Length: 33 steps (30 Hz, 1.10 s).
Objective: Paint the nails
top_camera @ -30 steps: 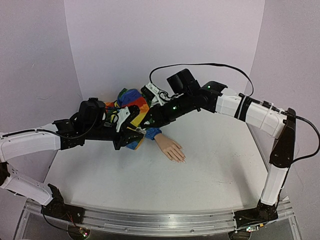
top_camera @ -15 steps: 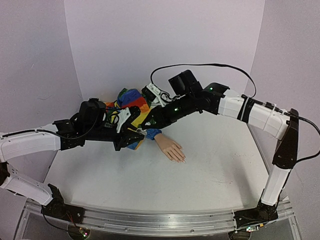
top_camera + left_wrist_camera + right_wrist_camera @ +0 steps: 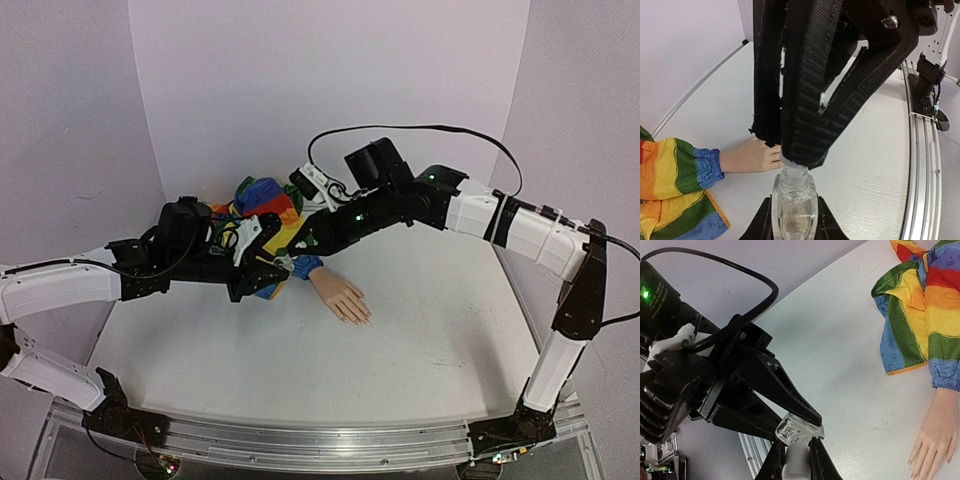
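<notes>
A peach mannequin hand (image 3: 338, 295) lies palm down at mid-table, its rainbow sleeve (image 3: 262, 204) running back left. The pale nails (image 3: 363, 319) tip its fingers and also show in the right wrist view as nails (image 3: 913, 460). Just left of the wrist, both grippers meet above the table. My left gripper (image 3: 792, 216) is shut on a small clear bottle (image 3: 792, 200). My right gripper (image 3: 796, 456) is shut on the bottle's white cap (image 3: 795, 465). In the left wrist view the right gripper's black fingers (image 3: 805, 105) hide the cap and the fingertips of the hand (image 3: 751, 156).
The rainbow garment (image 3: 922, 310) lies bunched at the back of the white table (image 3: 430, 330). Pale walls close in the back and sides. A metal rail (image 3: 320, 445) with the arm bases runs along the near edge. A black cable (image 3: 420, 130) loops over the right arm.
The right gripper's jaws have closed onto the white cap. The right arm's elbow has drifted slightly right and down. The left arm and the bottle have stayed put.
</notes>
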Each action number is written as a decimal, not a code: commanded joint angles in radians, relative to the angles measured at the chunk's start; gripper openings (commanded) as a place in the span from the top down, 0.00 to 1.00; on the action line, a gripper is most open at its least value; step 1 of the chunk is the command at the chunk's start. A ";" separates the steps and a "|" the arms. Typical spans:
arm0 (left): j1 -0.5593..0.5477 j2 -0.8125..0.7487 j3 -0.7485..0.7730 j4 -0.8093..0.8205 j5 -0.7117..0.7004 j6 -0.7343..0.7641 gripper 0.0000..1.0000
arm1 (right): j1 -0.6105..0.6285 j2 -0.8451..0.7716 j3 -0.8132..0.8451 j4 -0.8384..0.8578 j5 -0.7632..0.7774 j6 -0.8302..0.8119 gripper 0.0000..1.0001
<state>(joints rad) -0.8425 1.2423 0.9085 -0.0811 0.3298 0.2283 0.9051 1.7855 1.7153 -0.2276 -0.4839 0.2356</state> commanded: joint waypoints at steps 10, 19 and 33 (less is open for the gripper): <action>0.003 -0.014 0.035 0.023 0.005 0.000 1.00 | 0.002 -0.084 -0.028 0.034 -0.004 -0.005 1.00; 0.003 -0.014 0.039 0.020 -0.002 0.004 1.00 | 0.002 -0.099 -0.038 0.039 -0.012 -0.001 1.00; 0.003 -0.015 0.030 0.014 -0.019 0.018 1.00 | 0.003 -0.145 -0.048 0.072 -0.004 0.005 1.00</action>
<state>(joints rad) -0.8425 1.2423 0.9085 -0.0811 0.3283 0.2348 0.9051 1.7115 1.6722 -0.2024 -0.4808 0.2363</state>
